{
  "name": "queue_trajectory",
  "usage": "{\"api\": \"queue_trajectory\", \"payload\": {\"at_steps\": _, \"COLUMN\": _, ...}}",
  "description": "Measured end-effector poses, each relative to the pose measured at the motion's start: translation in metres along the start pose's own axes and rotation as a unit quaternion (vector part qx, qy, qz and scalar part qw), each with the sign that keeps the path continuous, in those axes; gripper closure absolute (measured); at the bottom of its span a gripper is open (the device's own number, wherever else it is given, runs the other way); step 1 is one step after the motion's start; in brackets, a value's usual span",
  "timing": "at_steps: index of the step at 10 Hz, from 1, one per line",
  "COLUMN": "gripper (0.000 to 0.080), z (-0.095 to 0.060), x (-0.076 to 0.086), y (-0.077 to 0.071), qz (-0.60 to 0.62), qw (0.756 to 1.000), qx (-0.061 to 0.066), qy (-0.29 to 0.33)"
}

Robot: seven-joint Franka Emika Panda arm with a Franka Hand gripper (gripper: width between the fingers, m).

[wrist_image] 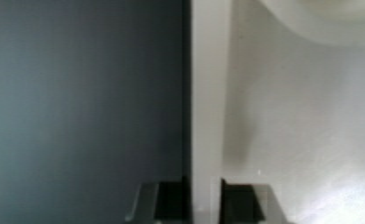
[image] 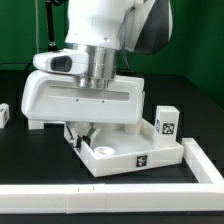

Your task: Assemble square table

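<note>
The white square table slab (image: 135, 152) lies on the black table, turned at an angle, short of the corner of the white bar fence. It has a raised rim and a tag on its front side. My gripper (image: 80, 133) is low over the slab's edge on the exterior view's left. In the wrist view the slab's rim (wrist_image: 207, 100) runs straight between my two dark fingertips (wrist_image: 166, 202), which press on it from both sides. A round corner socket (wrist_image: 325, 18) shows on the slab's inside. A tagged white leg block (image: 166, 121) stands on the slab's corner on the exterior view's right.
The long white bar fence (image: 90, 190) runs along the front and turns back on the exterior view's right (image: 203, 160). Another tagged white leg block (image: 4, 113) sits at the exterior view's left edge. The arm's body hides the table behind the slab.
</note>
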State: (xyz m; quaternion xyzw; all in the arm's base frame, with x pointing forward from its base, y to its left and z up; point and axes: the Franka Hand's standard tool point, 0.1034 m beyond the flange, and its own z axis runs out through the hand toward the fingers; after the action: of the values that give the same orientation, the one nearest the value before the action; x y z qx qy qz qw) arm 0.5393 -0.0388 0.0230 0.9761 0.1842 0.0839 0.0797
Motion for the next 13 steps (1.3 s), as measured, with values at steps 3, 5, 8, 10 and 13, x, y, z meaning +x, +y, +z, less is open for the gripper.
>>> {"api": "queue_trajectory", "payload": {"at_steps": 3, "gripper": 0.0734, "z": 0.001, "x": 0.025, "y": 0.004, "qz": -0.092, "qw": 0.995, "qx": -0.018, "qy": 0.018}}
{"api": "queue_trajectory", "payload": {"at_steps": 5, "gripper": 0.0732, "z": 0.000, "x": 0.025, "y": 0.006, "qz": -0.127, "qw": 0.992, "qx": -0.019, "qy": 0.018}}
{"api": "queue_trajectory", "payload": {"at_steps": 8, "gripper": 0.0731, "z": -0.002, "x": 0.035, "y": 0.002, "qz": -0.208, "qw": 0.978, "qx": -0.024, "qy": 0.021}}
{"api": "queue_trajectory", "payload": {"at_steps": 10, "gripper": 0.0731, "z": -0.002, "x": 0.063, "y": -0.005, "qz": -0.300, "qw": 0.953, "qx": -0.033, "qy": 0.028}}
{"api": "queue_trajectory", "payload": {"at_steps": 13, "gripper": 0.0728, "z": -0.003, "x": 0.068, "y": -0.002, "qz": -0.377, "qw": 0.925, "qx": -0.040, "qy": 0.030}}
